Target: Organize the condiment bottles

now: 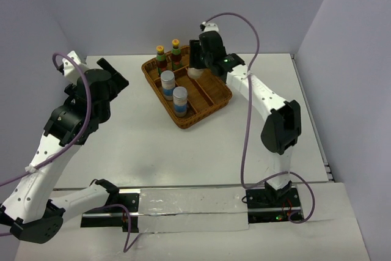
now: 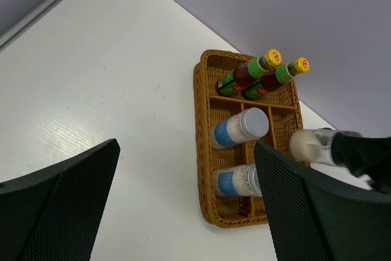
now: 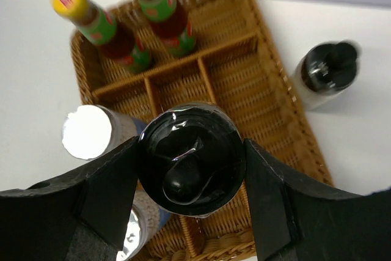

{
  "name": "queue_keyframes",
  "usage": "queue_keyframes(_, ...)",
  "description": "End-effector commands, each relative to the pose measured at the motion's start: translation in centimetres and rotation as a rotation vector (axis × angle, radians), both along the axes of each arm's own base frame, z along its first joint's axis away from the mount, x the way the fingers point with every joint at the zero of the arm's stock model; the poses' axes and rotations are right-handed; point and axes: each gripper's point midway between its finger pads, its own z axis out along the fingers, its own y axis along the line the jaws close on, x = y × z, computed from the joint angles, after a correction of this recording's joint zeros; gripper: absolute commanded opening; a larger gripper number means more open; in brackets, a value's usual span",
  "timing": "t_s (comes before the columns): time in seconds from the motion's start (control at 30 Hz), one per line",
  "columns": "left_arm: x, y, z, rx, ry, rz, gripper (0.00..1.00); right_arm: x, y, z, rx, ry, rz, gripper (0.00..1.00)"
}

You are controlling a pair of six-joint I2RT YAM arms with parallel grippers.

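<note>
A brown wicker basket [image 1: 183, 121] sits at the table's far middle. Two slim yellow-capped bottles [image 1: 160, 57] [image 1: 176, 51] stand in its far compartment. Two white blue-labelled silver-capped bottles [image 1: 167, 84] [image 1: 179, 99] stand in its left compartments. My right gripper [image 1: 198, 64] is shut on a squat pale black-capped bottle [image 3: 190, 162] and holds it over the basket's [image 3: 79, 65] right side. A second black-capped bottle [image 3: 324, 71] stands on the table just outside the basket's right rim. My left gripper [image 1: 113, 74] is open and empty, left of the basket [image 2: 200, 108].
Grey walls close the table at the back and both sides. Bare white tabletop [image 1: 140, 139] lies left of and in front of the basket. The right arm's forearm [image 1: 263, 99] stretches over the table to the basket's right.
</note>
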Motion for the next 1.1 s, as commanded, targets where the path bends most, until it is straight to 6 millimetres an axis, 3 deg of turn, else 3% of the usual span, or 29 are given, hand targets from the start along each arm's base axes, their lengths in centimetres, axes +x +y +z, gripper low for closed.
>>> queue_keyframes(0.0, -0.5, 0.6, 0.6, -0.025, -0.03, 0.014, 1.0, 1.1, 1.5, 0.5, 0.01, -0.024, 0.01, 0.3)
queue_keyframes(0.3, -0.7, 0.5, 0.4, -0.036, -0.028, 0.011, 0.99, 0.6, 3.6, -6.2, -0.041, 0.097, 0.07, 0.31)
queue_keyframes(0.83, -1.2, 0.9, 0.9, -0.036, -0.04, 0.014, 1.0, 0.5, 4.4, -13.4, -0.102, 0.201, 0.085, 0.35)
queue_keyframes(0.87, -1.2, 1.0, 0.9, -0.04, -0.042, 0.014, 0.99, 0.5, 4.6, -13.4, -0.1, 0.203, 0.09, 0.38)
queue_keyframes(1.0, -1.3, 0.9, 0.7, -0.041, -0.036, 0.013, 1.0, 0.3, 4.7, -13.7, -0.102, 0.216, 0.099, 0.7)
queue_keyframes(1.03, -1.3, 0.9, 0.6, -0.04, -0.034, 0.013, 0.99, 0.4, 4.7, -13.6, -0.102, 0.215, 0.097, 0.71)
queue_keyframes(1.07, -1.3, 0.9, 0.6, -0.039, -0.032, 0.012, 1.0, 0.3, 4.6, -13.2, -0.102, 0.208, 0.094, 0.79)
